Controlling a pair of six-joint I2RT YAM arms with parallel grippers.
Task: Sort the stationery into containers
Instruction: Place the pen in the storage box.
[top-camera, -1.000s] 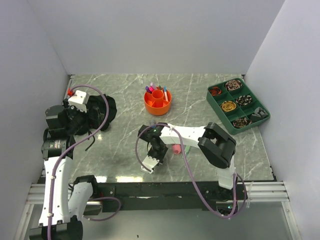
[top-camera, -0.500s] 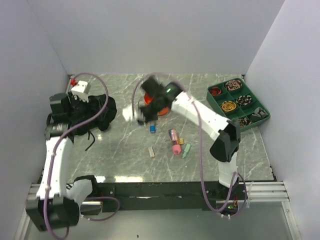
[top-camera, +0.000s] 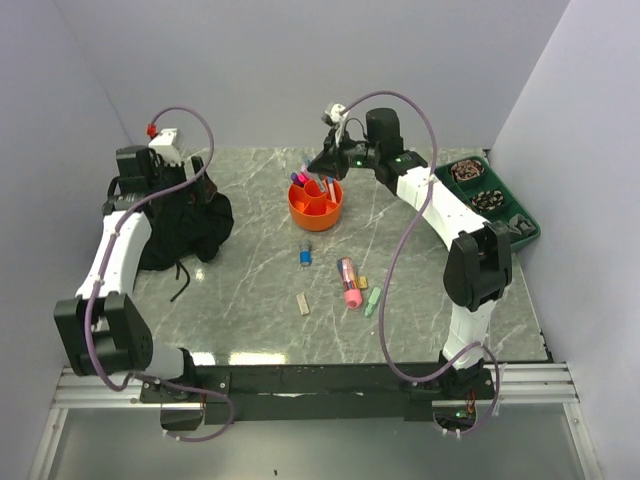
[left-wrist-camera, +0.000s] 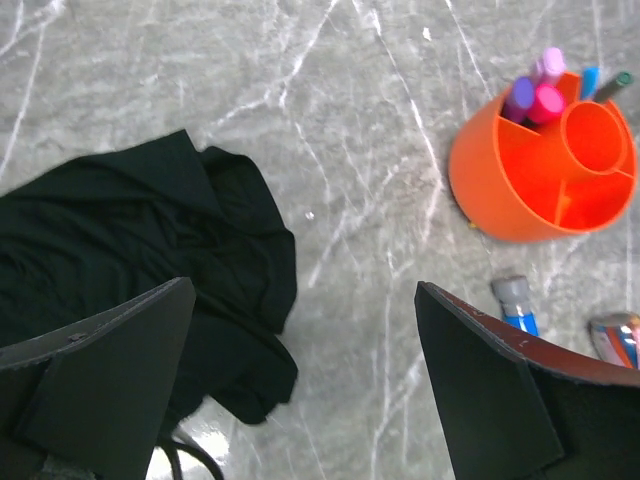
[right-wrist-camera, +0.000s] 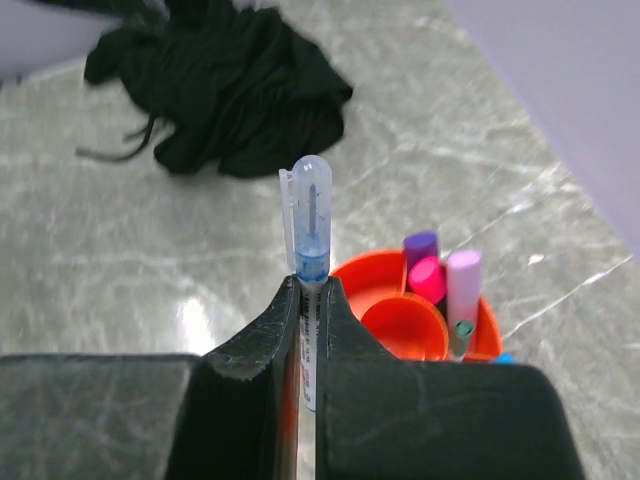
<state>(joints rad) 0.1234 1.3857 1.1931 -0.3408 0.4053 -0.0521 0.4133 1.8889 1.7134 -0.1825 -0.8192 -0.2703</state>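
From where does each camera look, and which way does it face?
Top external: above and behind the bases, looking down on the table; both arms show, right gripper near the holder.
Left wrist: on the left arm, looking down at cloth and holder; left gripper open at bottom.
Right wrist: on the right arm, looking past the right gripper, shut on a pen, to holder and cloth.
Shared: all three show holder and cloth.
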